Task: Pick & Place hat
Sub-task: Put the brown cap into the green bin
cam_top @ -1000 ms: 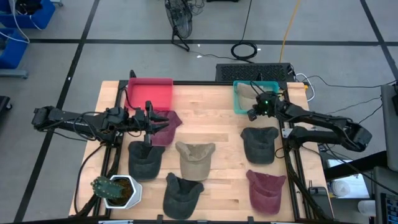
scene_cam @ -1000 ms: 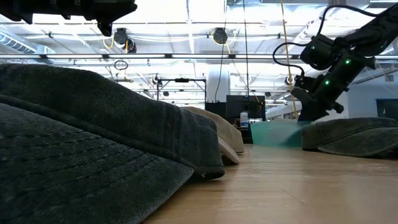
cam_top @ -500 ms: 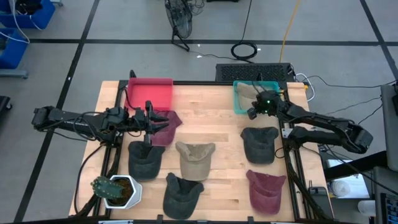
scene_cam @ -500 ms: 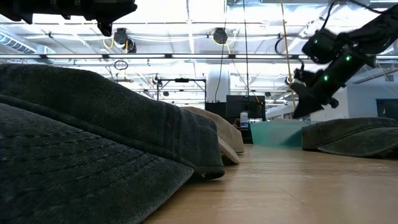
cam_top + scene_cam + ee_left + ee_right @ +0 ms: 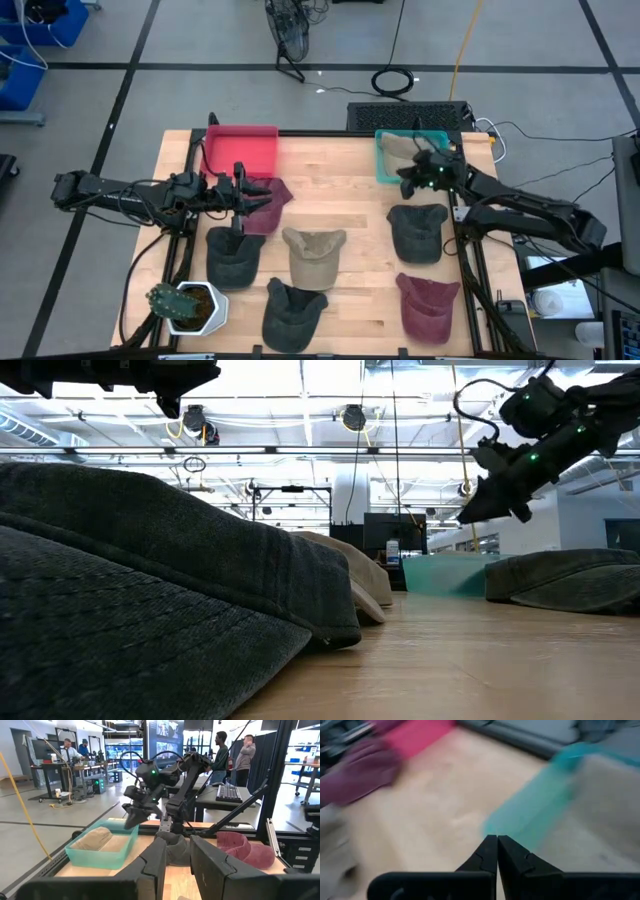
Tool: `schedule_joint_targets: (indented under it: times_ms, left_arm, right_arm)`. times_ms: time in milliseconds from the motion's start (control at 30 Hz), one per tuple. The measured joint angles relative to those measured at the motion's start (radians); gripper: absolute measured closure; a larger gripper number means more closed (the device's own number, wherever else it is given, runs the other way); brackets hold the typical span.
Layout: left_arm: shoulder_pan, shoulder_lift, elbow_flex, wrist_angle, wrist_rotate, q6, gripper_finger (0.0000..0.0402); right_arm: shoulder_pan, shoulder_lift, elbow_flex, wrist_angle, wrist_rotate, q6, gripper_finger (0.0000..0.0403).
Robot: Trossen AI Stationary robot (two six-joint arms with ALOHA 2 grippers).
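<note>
Hats lie spread over the wooden table [image 5: 340, 190]. Nearest the front edge sit a dark hat [image 5: 293, 310] and a maroon hat [image 5: 428, 305], with a potted plant [image 5: 186, 305] at the front left corner. Behind them lie a dark hat [image 5: 233, 255], a khaki hat [image 5: 314, 255] and another dark hat [image 5: 417, 230]. The left gripper [image 5: 240, 197] rests over a maroon hat [image 5: 268, 205], fingers partly apart; a grip cannot be told. The right gripper [image 5: 408, 178], pinched closed and empty, hovers beside the teal bin [image 5: 383, 160], which holds a tan hat [image 5: 402, 148]. A red bin [image 5: 241, 150] sits far left.
</note>
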Motion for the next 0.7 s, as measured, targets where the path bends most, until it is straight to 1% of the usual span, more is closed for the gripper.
schedule_joint_targets:
  times_ms: [167,333,433,533,600,700]
  left_arm:
    - [0.0,0.0,0.0,0.0,0.0,0.0,0.0311]
    - [0.0,0.0,0.0,0.0,0.0,0.0,0.0311]
    - [0.0,0.0,0.0,0.0,0.0,0.0,0.0311]
    - [0.0,0.0,0.0,-0.002,0.001,-0.004,0.0311]
    - [-0.001,0.0,0.0,-0.02,0.028,-0.018,0.0311]
    - [-0.013,0.013,0.0,-0.074,0.119,-0.031,0.0311]
  right_arm:
    - [0.145,0.016,0.0,0.027,-0.017,-0.02,0.0399]
    - [0.306,0.075,0.0,0.152,-0.015,-0.024,0.0399]
    - [0.382,0.127,0.0,0.217,0.027,-0.037,0.0399]
    - [0.43,0.17,0.0,0.251,0.064,-0.057,0.0398]
    - [0.455,0.195,0.0,0.278,0.064,-0.06,0.0398]
    - [0.499,0.226,0.0,0.32,0.063,-0.079,0.0398]
